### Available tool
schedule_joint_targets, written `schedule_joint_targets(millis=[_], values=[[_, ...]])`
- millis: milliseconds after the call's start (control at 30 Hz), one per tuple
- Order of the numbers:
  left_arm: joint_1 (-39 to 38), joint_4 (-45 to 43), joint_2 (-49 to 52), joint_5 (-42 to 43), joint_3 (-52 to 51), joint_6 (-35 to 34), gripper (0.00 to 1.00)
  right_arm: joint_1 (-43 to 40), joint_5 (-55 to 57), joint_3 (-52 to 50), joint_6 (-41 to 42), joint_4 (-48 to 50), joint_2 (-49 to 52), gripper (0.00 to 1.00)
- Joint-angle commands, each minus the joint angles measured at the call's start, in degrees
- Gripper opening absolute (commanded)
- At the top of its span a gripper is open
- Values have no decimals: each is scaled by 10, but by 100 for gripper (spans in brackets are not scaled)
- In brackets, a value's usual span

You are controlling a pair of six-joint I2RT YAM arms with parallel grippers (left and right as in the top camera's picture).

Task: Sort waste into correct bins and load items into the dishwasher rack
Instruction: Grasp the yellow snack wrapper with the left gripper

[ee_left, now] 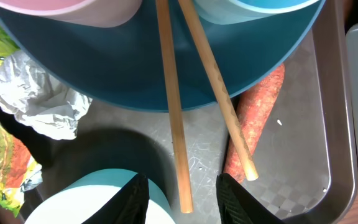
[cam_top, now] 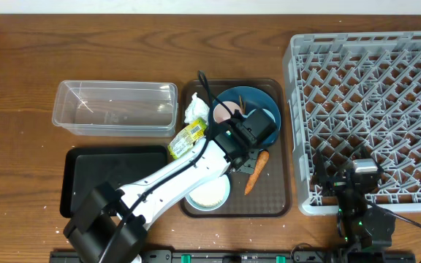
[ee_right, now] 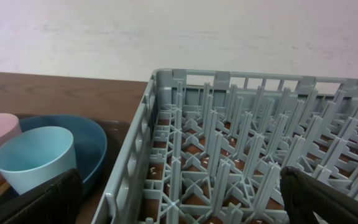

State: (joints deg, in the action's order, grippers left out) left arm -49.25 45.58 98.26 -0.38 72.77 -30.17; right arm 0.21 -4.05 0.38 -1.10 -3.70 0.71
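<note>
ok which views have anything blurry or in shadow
Left wrist: chopsticks sharp, a dark shadow on the brown tray beside the tissue. Right wrist: rack sharp, the right tool has dark, blurred fingers. Overhead: evenly lit, small highlights on the clear tub.

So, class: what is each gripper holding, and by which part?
Nothing. The left gripper straddles the end of one chopstick without clamping it; the right gripper is open and empty.

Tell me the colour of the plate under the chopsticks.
Dark blue plate, clearest in the left wrist view.
</note>
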Motion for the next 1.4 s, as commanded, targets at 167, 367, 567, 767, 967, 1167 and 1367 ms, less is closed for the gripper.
schedule_joint_targets(millis=[167,367,567,767,967,1167,1367], values=[[15,19,0,-68,0,-5,31,-3,2,-1,-2,-2,-2,99],[86,73,-56,-93,5,-5,34,-3,2,-1,-2,-2,-2,99],[167,107,-73,-93,2,7,52,-3,2,-1,-2,-2,-2,99],[179,103,-54,-93,-6,71,53,-3,2,-1,-2,-2,-2,99],[180,91,-32,-94,-8,97,53,-3,2,-1,-2,-2,-2,99],[180,29,-20,-93,-40,121,53,-3,2,-1,-2,-2,-2,99],[180,-3,-20,-94,-52,134,53,-3,2,-1,-2,-2,-2,99]])
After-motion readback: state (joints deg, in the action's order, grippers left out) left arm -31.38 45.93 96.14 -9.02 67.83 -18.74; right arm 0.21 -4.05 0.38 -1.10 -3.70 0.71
